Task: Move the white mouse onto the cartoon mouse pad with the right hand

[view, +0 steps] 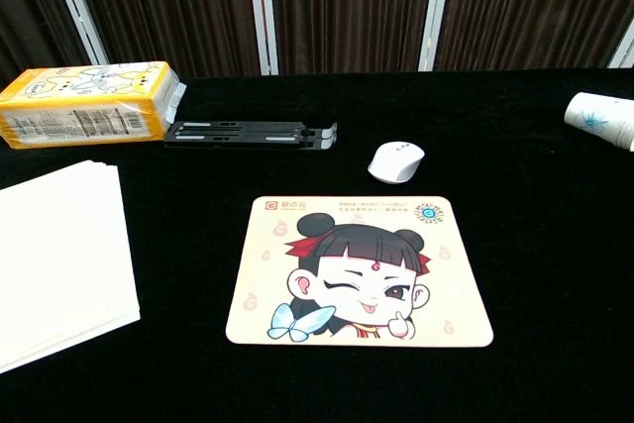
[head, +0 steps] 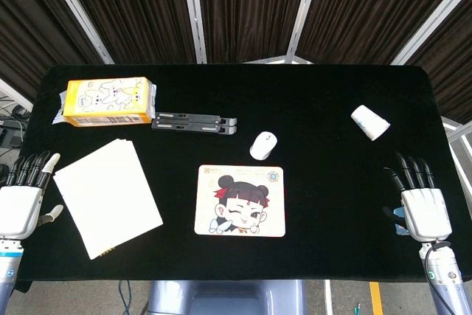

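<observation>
The white mouse point(head: 263, 145) point(view: 396, 160) lies on the black table just beyond the far right corner of the cartoon mouse pad point(head: 241, 201) point(view: 360, 270), apart from it. The pad shows a winking girl with hair buns and has nothing on it. My right hand point(head: 422, 204) hovers near the table's right front edge, fingers extended and apart, holding nothing, well to the right of the mouse. My left hand point(head: 22, 197) hovers at the left front edge, fingers spread and empty. Neither hand shows in the chest view.
A stack of white paper point(head: 108, 197) point(view: 59, 260) lies left of the pad. A yellow tissue pack point(head: 109, 101) point(view: 87, 103) and a black folded stand point(head: 195, 121) point(view: 252, 133) sit at the back left. A paper cup point(head: 369, 122) point(view: 602, 116) lies on its side at the right.
</observation>
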Action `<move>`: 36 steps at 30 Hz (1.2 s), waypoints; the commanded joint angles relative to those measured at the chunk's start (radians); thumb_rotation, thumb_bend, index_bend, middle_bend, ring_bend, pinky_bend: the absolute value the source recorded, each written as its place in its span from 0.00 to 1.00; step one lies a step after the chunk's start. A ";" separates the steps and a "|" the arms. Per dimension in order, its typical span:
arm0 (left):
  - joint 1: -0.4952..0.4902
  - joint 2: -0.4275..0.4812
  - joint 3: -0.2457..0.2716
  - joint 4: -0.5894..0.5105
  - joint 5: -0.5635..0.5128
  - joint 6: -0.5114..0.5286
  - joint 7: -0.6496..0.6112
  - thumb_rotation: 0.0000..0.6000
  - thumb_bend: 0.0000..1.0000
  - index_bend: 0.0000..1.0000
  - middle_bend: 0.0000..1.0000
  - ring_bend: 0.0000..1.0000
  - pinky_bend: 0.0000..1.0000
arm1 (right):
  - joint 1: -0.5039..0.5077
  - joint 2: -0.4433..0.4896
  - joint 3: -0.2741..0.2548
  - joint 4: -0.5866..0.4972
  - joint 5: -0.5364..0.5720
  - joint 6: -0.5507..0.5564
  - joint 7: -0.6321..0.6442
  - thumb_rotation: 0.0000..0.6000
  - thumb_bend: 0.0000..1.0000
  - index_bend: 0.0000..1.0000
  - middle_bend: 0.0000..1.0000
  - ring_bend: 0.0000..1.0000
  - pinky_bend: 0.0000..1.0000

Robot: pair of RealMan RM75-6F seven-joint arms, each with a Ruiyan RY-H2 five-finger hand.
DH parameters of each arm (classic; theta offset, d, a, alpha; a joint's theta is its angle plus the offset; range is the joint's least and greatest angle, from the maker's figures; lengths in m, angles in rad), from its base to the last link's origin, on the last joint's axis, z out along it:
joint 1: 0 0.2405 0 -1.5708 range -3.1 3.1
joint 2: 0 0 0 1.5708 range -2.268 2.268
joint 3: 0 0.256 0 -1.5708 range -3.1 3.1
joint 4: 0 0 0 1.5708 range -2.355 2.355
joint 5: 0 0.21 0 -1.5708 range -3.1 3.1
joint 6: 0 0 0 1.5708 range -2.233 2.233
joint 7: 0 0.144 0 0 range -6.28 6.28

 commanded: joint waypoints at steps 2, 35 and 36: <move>0.000 0.001 0.000 -0.002 0.000 0.000 0.000 1.00 0.17 0.00 0.00 0.00 0.00 | -0.001 0.001 0.000 0.000 0.000 0.002 0.003 1.00 0.13 0.20 0.00 0.00 0.00; -0.003 0.017 0.009 -0.013 0.004 -0.016 -0.034 1.00 0.17 0.00 0.00 0.00 0.00 | 0.006 -0.007 0.002 0.015 -0.011 0.002 0.045 1.00 0.07 0.20 0.00 0.00 0.00; -0.003 0.018 0.008 -0.014 0.004 -0.015 -0.036 1.00 0.17 0.00 0.00 0.00 0.00 | 0.007 -0.007 0.004 0.014 -0.009 0.003 0.045 1.00 0.07 0.20 0.00 0.00 0.00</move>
